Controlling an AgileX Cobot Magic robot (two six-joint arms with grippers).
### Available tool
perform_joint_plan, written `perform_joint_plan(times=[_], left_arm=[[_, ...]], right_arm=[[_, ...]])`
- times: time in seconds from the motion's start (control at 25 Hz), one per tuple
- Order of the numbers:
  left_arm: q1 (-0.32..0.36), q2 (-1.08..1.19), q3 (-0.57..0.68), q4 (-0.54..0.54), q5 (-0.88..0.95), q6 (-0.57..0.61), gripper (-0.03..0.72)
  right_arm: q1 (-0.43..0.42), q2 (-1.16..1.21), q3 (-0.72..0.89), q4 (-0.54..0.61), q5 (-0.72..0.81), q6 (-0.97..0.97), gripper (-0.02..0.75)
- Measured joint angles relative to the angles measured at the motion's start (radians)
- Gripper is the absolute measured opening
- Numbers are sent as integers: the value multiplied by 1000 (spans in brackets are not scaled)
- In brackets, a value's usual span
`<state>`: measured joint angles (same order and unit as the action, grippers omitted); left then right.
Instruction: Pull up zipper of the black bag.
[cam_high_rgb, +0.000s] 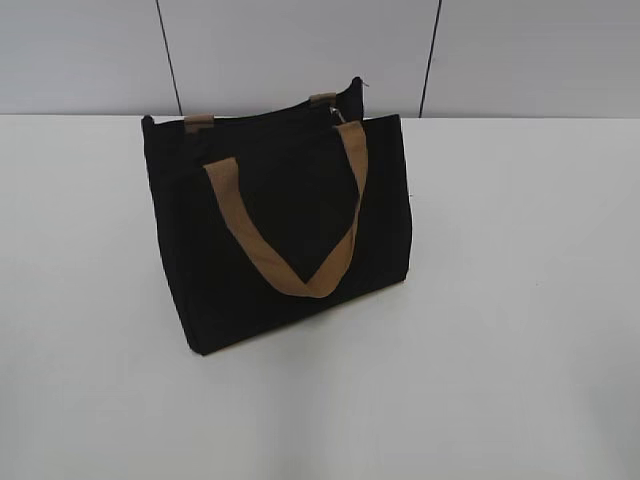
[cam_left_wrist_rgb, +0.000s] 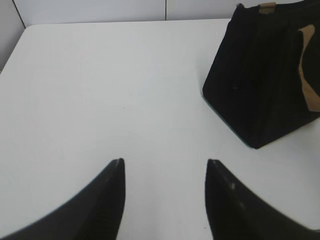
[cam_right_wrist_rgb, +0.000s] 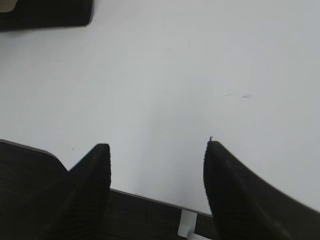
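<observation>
1. Exterior view: the black bag (cam_high_rgb: 285, 230) stands upright on the white table (cam_high_rgb: 520, 300), one tan strap handle (cam_high_rgb: 290, 225) hanging down its near face. The zipper (cam_high_rgb: 270, 118) runs along the bag's top edge, its small silvery pull (cam_high_rgb: 338, 116) near the bag's right end. No arm appears near the bag.
2. Left wrist view: the left end effector (cam_left_wrist_rgb: 165, 167) hangs partly open and empty above bare table, well apart from the bag (cam_left_wrist_rgb: 265, 80), which sits ahead to its right.
3. Right wrist view: the right end effector (cam_right_wrist_rgb: 157, 150) is likewise partly open, holding nothing; only a bag corner (cam_right_wrist_rgb: 47, 12) shows, far ahead to its left.
4. Likely best approach: one end effector steadies the bag's top edge while the other pinches the tiny pull squarely, then draws it straight along the zipper line, avoiding the strap.
</observation>
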<state>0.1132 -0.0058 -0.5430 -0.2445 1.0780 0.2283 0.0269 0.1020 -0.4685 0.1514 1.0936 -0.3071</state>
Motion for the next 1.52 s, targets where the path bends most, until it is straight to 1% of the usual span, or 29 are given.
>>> perform_joint_plan(times=[0.24,0.44,0.56,1.52], left_arm=[[13,0,0,2,0,3,384],[-39,0,0,2,0,7,384],[-53,0,0,2,0,7,384],[-56,0,0,2,0,7,381]], right_arm=[[0,0,0,1,0,-1,451],[0,0,0,1,0,-1,451],[0,0,0,1,0,-1,451],[1,0,0,1,0,-1,451]])
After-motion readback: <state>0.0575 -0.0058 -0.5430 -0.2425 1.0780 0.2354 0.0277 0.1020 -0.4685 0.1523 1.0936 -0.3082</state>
